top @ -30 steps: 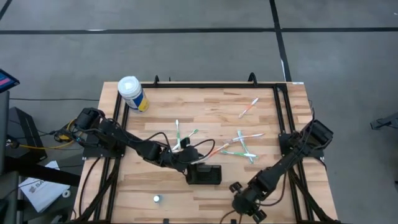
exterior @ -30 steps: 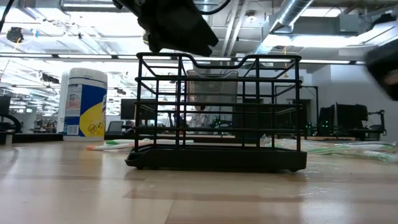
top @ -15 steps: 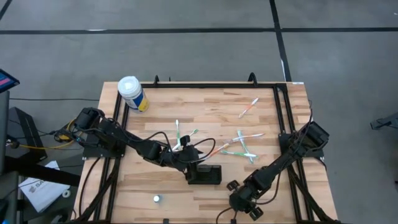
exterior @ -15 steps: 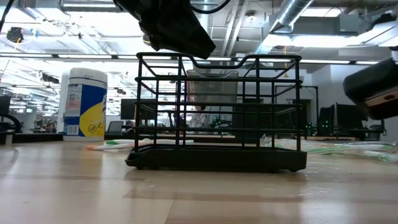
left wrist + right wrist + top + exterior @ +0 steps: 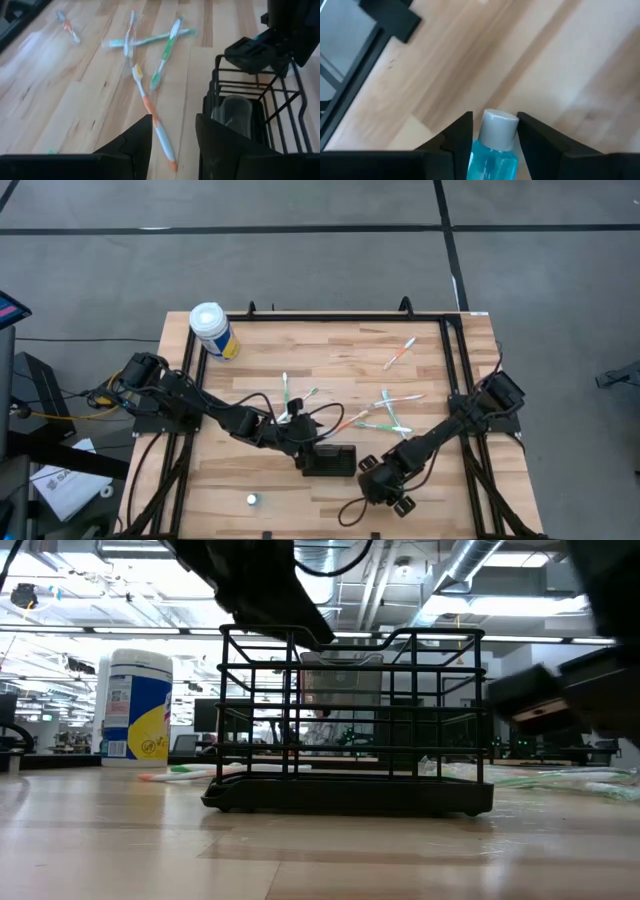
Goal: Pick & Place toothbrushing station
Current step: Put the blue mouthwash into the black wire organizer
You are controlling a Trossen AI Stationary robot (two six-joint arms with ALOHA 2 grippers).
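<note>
- A white-lidded canister (image 5: 212, 330) with a blue and yellow label is standing at the table's (image 5: 330, 350) ten o'clock corner, well apart from everything else.
- The left gripper (image 5: 300, 448) is reaching in from nine o'clock and hovering just beside the rack's nine o'clock end; in the left wrist view its fingers (image 5: 131, 142) are sitting apart with bare wood showing between them, gripping nothing.
- The toothbrushing station (image 5: 329, 461), a black wire rack, is standing upright near the table's six o'clock edge, with a clear cup (image 5: 231, 114) sitting inside it.
- An orange-and-white toothbrush (image 5: 152, 120) is lying flat just beside the rack, towards twelve o'clock.
- More toothbrushes (image 5: 390, 415) are lying crossed and scattered at the rack's one o'clock.
- The right gripper (image 5: 378, 483) is hanging at the rack's four o'clock, close but apart from it; in the right wrist view its fingers (image 5: 457, 135) are closing around a small blue bottle (image 5: 494, 150) with a grey cap.
</note>
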